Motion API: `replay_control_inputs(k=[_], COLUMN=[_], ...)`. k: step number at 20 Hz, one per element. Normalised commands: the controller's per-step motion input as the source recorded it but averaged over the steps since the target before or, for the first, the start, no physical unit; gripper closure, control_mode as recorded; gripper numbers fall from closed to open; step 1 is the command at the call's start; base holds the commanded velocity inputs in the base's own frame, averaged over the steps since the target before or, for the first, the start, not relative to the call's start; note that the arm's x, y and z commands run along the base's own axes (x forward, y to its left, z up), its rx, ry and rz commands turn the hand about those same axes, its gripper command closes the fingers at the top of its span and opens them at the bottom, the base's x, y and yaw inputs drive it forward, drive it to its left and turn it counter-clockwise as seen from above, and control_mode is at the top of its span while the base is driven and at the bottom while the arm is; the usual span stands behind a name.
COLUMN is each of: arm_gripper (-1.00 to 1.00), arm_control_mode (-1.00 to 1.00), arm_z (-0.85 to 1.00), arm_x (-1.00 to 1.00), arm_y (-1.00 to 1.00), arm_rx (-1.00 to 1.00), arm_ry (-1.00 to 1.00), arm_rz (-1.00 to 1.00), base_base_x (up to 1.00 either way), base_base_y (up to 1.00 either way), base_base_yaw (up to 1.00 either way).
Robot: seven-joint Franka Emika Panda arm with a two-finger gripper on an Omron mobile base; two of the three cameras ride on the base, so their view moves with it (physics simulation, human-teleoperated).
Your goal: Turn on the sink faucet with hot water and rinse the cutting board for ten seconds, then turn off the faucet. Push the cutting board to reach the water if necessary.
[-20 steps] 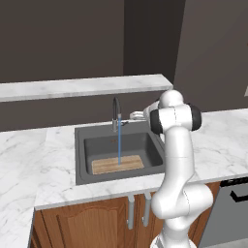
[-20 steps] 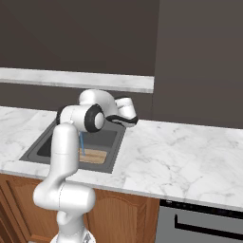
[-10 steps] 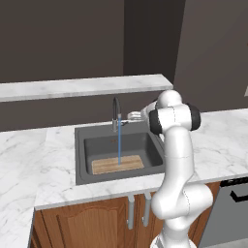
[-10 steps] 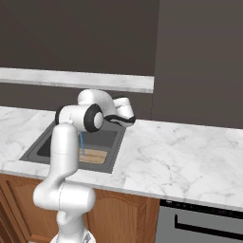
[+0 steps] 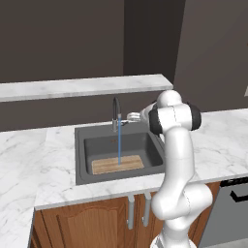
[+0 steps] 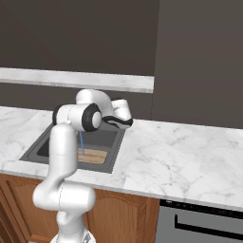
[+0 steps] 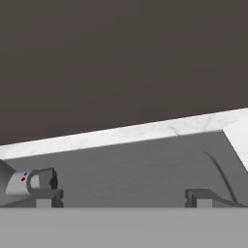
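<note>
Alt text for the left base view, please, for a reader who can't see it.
Water runs from the faucet onto a cutting board lying in the dark sink. The white arm rises at right, its open gripper beside the faucet base, above the marble counter.

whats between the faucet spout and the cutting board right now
The water: a thin blue stream runs straight down from the sink faucet onto the cutting board, plain in the left base view.

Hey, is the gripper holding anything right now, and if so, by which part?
Nothing is held. The gripper stands open near the sink faucet, with nothing between its fingertips.
</note>
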Motion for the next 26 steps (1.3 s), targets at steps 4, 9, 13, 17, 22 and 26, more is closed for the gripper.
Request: replay_control_inputs(k=[4, 9, 13, 17, 22, 26], arm_gripper=[-1.00, -1.00, -1.00, -1.00, -1.00, -1.00], arm_control_mode=[-1.00, -1.00, -1.00, -1.00, -1.00, -1.00], arm_z=[0.00, 0.00, 0.00, -0.02, -0.05, -0.04], arm_x=[0.00, 0.11, 0.12, 0.03, 0.00, 0.00], arm_y=[0.00, 0.00, 0.00, 0.00, 0.00, 0.00], arm_rx=[0.00, 0.00, 0.00, 0.00, -0.04, -0.08], arm_ry=[0.00, 0.00, 0.00, 0.00, -0.03, -0.04], arm_rz=[-0.03, 0.00, 0.00, 0.01, 0.00, 0.00], base_base_x=[0.00, 0.00, 0.00, 0.00, 0.00, 0.00], base_base_y=[0.00, 0.00, 0.00, 0.00, 0.00, 0.00], base_base_yaw=[0.00, 0.00, 0.00, 0.00, 0.00, 0.00])
